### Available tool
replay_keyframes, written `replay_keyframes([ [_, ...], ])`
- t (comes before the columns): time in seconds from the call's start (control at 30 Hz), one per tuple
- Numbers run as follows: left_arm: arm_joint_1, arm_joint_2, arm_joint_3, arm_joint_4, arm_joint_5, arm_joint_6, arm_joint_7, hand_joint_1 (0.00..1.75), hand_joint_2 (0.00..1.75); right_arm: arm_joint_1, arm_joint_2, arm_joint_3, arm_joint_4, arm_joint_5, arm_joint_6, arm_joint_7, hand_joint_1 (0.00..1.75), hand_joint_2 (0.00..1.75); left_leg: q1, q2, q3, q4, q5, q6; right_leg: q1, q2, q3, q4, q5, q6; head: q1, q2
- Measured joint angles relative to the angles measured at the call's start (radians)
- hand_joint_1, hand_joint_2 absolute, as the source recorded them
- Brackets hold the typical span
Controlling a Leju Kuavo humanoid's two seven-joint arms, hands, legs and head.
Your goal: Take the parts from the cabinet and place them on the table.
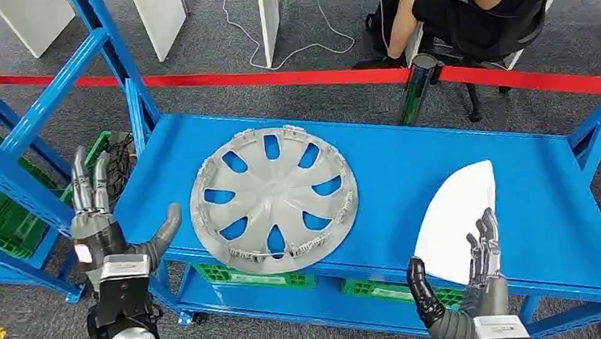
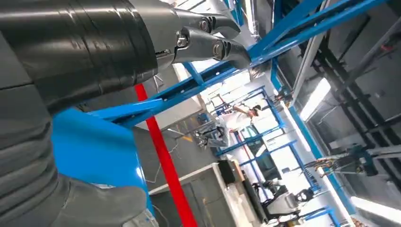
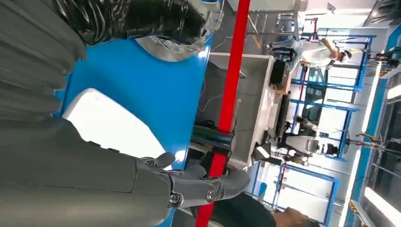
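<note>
While both hands hang free at the near edge of the blue cabinet shelf [image 1: 473,136], a silver hubcap [image 1: 274,198] lies flat on its left half and a white curved panel [image 1: 459,214] lies to the right, overhanging the front edge. Left hand [image 1: 99,226] is raised beside the shelf's left end, fingers straight, thumb spread, holding nothing. Right hand [image 1: 472,285] sits just below the panel, fingers apart, empty.
</note>
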Motion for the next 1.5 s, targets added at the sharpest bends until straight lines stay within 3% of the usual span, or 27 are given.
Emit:
replay_keyframes([
  [0.2, 0.000, 0.002, -0.002, 0.002, -0.026, -0.079, 0.041, 0.00, 1.75, 0.006, 0.000, -0.001, -0.016, 0.005, 0.000, 0.002, 0.00, 1.75, 0.000, 0.000, 0.000, 0.000, 0.000, 0.000, 0.000, 0.000, 0.000, 0.000, 0.000, 0.000, -0.001, 0.000],
  [0.4, -0.004, 0.001, -0.018, 0.030, -0.213, -0.174, 0.160, 0.00, 1.75, 0.021, 0.000, -0.037, -0.017, -0.069, -0.001, -0.010, 0.00, 1.75, 0.000, 0.000, 0.000, 0.000, 0.000, 0.000, 0.000, 0.000, 0.000, -0.001, 0.000, 0.000, 0.000, 0.000],
  [0.6, -0.015, -0.008, -0.038, 0.079, -0.261, -0.194, 0.185, 0.00, 1.75, 0.029, -0.003, -0.080, -0.017, -0.104, -0.001, -0.023, 0.00, 1.75, 0.000, 0.001, 0.000, 0.000, 0.000, 0.000, 0.000, 0.001, 0.000, -0.001, 0.000, 0.001, 0.000, 0.000],
  [0.7, -0.024, -0.011, -0.051, 0.107, -0.288, -0.242, 0.205, 0.00, 1.75, 0.029, -0.003, -0.093, -0.017, -0.107, -0.001, -0.022, 0.00, 1.75, 0.000, 0.001, 0.000, 0.000, 0.000, 0.000, 0.000, 0.000, 0.000, -0.001, 0.000, 0.001, 0.000, 0.000],
  [0.87, -0.026, -0.019, -0.079, 0.172, -0.290, -0.302, 0.224, 0.00, 1.75, 0.029, -0.003, -0.113, -0.016, -0.116, -0.001, -0.022, 0.00, 1.75, 0.000, 0.002, 0.000, 0.000, 0.000, 0.000, 0.000, 0.001, 0.000, -0.001, 0.000, 0.001, 0.000, 0.000],
  [1.2, -0.018, -0.012, -0.151, 0.263, -0.335, -0.309, 0.290, 0.00, 1.75, 0.043, -0.003, -0.144, -0.016, -0.129, -0.001, -0.046, 0.00, 1.75, 0.000, 0.001, 0.000, 0.000, -0.001, 0.001, 0.000, 0.001, 0.000, -0.001, 0.000, 0.001, 0.000, 0.000],
  [1.37, -0.017, 0.002, -0.177, 0.286, -0.228, -0.369, 0.312, 0.00, 1.75, 0.047, -0.003, -0.156, -0.016, -0.136, -0.001, -0.047, 0.00, 1.75, 0.000, 0.001, 0.000, 0.000, -0.001, 0.001, 0.000, 0.001, 0.000, -0.001, 0.000, 0.001, 0.000, 0.000],
  [1.5, -0.016, 0.015, -0.186, 0.299, -0.184, -0.378, 0.324, 0.00, 1.75, 0.051, -0.003, -0.165, -0.016, -0.139, -0.001, -0.050, 0.00, 1.75, 0.000, 0.001, 0.000, 0.000, -0.001, 0.001, 0.000, 0.001, 0.000, -0.001, 0.000, 0.001, 0.000, 0.000],
])
